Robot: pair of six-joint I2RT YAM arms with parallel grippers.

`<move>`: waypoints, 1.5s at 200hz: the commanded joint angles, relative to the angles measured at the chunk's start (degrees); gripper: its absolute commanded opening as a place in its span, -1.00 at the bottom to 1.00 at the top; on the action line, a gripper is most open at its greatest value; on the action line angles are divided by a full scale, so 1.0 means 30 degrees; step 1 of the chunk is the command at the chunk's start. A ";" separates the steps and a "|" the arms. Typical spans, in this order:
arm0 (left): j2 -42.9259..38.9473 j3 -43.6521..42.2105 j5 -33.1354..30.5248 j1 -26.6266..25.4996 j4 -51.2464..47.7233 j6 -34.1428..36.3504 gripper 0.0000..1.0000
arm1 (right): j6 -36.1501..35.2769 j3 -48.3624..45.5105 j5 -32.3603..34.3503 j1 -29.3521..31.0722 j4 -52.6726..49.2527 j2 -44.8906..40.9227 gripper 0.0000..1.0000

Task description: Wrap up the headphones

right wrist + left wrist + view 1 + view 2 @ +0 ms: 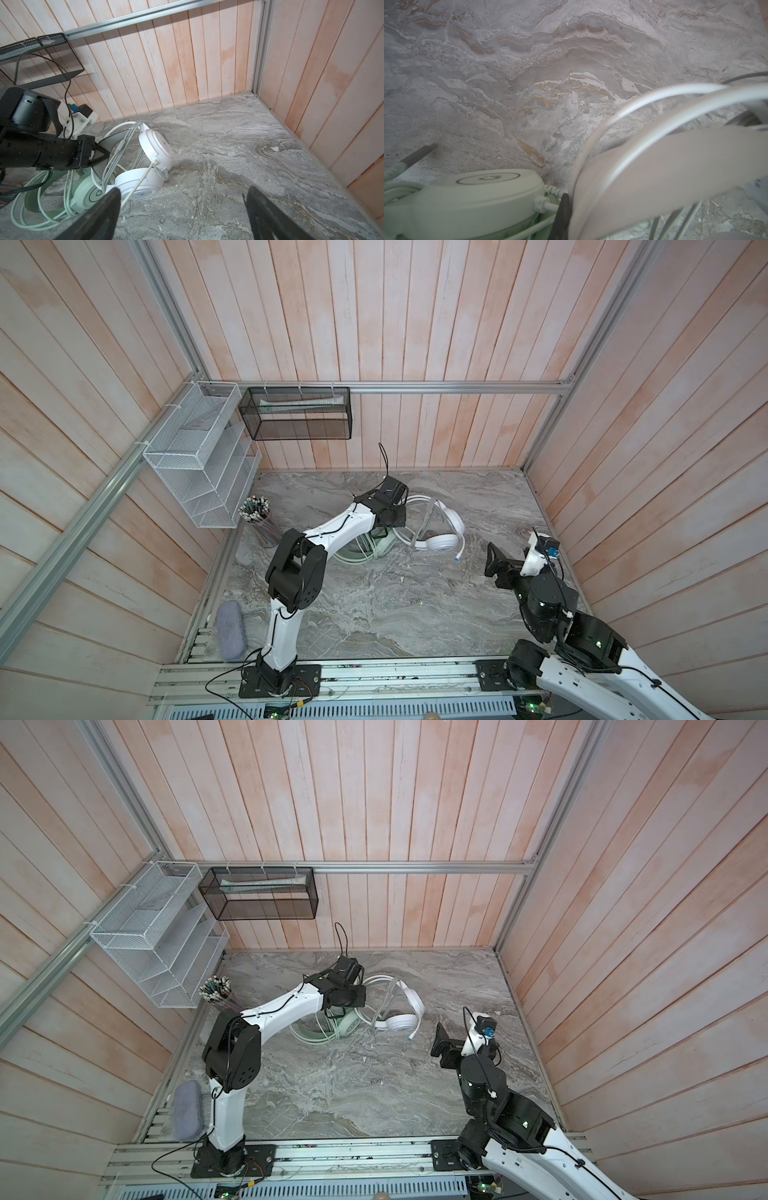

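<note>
Wrapping looks barely begun. Nearest, right hand [184, 190] hangs wide open and empty. Beyond it, mint green headset [87, 193] and white headset [143, 182] lie tangled mid-tabletop [228, 145], cables [31, 216] sprawling loose. Farthest, left hand [101, 154] is closed among them; I cannot tell what it pinches.

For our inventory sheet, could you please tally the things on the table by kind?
Headsets: 2, the green headset and the white headset
Pen cup: 1
Grey case, at the table's edge: 1
Total: 4
</note>
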 commanded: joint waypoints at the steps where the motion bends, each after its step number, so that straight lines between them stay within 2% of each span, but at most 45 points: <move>1: -0.1724 -0.0691 -0.0234 0.0020 0.0421 -0.0321 -1.00 | -0.0289 0.0156 -0.0112 -0.0080 -0.0117 -0.0185 0.90; 74: -0.4553 -0.1533 0.0365 0.0021 -0.0656 -0.0631 -1.00 | -0.0259 0.0104 -0.0266 -0.0076 -0.0035 -0.0282 0.91; 119: -0.5152 0.0254 0.0951 -0.0600 -0.1362 -0.0752 -1.00 | -0.0259 0.0079 -0.0288 -0.0094 0.0062 -0.0166 0.91; 165: -0.1584 0.4745 0.1125 -0.0713 -0.2175 -0.0422 -1.00 | -0.0258 0.0086 -0.0028 -0.0084 0.0002 -0.0395 0.91; 200: 0.2430 0.9310 0.1060 -0.0633 -0.2924 -0.0175 -1.00 | -0.0220 0.0043 0.0040 -0.0070 0.0000 -0.0625 0.91; 235: 0.5460 1.1997 0.1274 -0.0449 -0.3148 -0.0551 -1.00 | -0.0171 0.0039 -0.0039 -0.0084 -0.0004 -0.0628 0.91; 275: 0.6854 1.2133 0.1525 -0.0475 -0.2978 -0.0716 -1.00 | -0.0179 0.0032 -0.0077 -0.0090 -0.0003 -0.0621 0.91; 300: 0.6640 1.0271 0.1422 -0.0617 -0.2210 -0.0612 -1.00 | -0.0164 0.0003 -0.0098 -0.0083 0.0025 -0.0631 0.91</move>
